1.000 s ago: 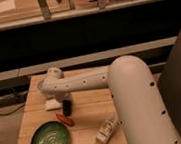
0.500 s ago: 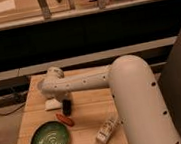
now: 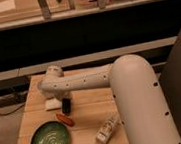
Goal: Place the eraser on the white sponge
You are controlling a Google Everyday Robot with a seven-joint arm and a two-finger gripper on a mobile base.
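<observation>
One relation decides the coming move: the eraser [image 3: 66,106] sits just to the right of the sponge [image 3: 52,104], so close that I cannot tell whether they touch. Both lie in the left half of the worktop [image 3: 89,109], nearer its far edge than its near one.

The arm [image 3: 85,81] reaches in from the right, and the gripper [image 3: 63,97] hangs directly over the eraser, at its top. Whether it is clamped on the block or merely poised above it I cannot tell.

The eraser's long axis appears to run from far edge to near edge, or upright; the view does not separate the two. The sponge lies flat, long side along the left-right line.

My judgement: the eraser needs a short carry toward the left edge, then a lowering.

Toward the near-left corner lie an orange-red object [image 3: 65,119] and a plate [image 3: 50,140], with a bottle [image 3: 105,131] by the near edge.
</observation>
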